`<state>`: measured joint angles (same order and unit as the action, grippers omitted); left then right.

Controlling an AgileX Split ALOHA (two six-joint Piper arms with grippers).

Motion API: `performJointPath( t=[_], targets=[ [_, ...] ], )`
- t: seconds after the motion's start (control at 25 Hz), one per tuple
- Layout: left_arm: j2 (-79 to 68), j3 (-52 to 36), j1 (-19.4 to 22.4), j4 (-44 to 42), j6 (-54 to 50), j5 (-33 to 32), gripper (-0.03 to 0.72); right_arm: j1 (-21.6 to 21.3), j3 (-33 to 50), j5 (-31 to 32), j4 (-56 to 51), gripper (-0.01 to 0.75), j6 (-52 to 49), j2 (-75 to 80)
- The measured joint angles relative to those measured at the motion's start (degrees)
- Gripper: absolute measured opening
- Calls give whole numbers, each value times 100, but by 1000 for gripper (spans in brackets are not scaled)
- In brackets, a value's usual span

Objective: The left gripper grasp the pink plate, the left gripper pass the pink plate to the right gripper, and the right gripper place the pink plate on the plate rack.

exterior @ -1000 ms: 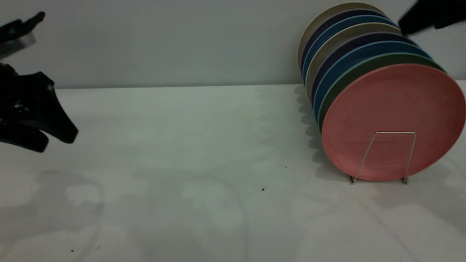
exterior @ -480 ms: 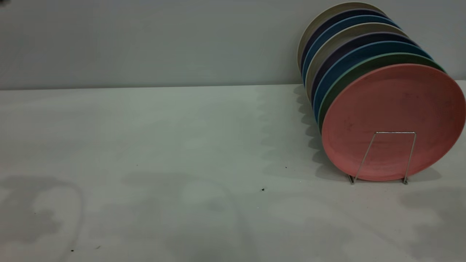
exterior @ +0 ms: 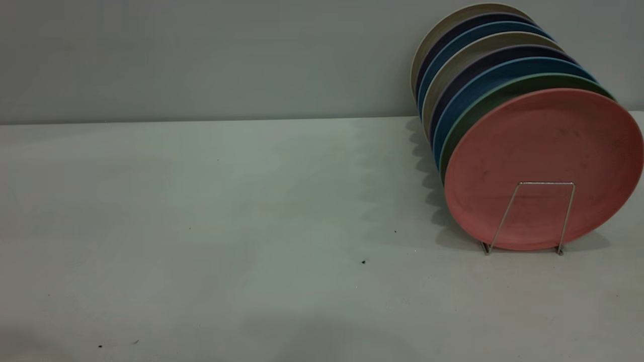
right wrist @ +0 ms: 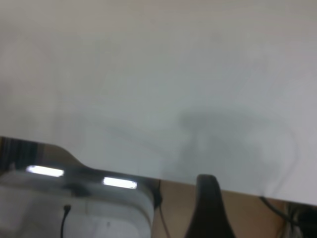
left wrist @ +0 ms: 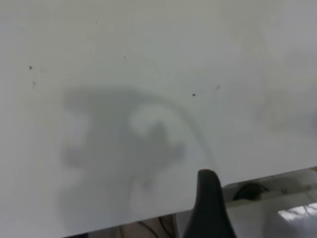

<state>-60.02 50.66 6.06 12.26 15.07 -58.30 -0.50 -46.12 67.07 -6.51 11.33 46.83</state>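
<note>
Exterior view shows no arm. Eight plates stand on edge in one plate rack at the right of the white table. Nearest is the pink plate, upright behind the front wire loop and facing the camera; behind it come one green plate, two blue, two dark purple and two beige. A few dark specks lie on the tabletop, and a plain grey wall rises behind. Each wrist view shows one dark jaw of the left gripper and the right gripper above the table's edge; whether either is open cannot be told.
</note>
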Motion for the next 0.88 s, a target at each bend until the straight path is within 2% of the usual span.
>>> performJointPath(
  t=[0.32, 0.56, 0.76, 0.88],
  targets=[
    [2374, -1095, 0, 280, -202, -507, 582, 0, 506, 276, -191, 581, 81, -1857],
    [3937, -1775, 0, 276, -475, -818, 582, 15, 1230, 150, -198, 579, 108, -2876],
    [4834, -1987, 0, -79, -803, -823, 582, 384, 1802, -127, -134, 579, 257, -3432],
    [5108, -1987, 0, -377, -853, -823, 582, 652, 1867, -146, 31, 579, 256, -3779]
  ],
)
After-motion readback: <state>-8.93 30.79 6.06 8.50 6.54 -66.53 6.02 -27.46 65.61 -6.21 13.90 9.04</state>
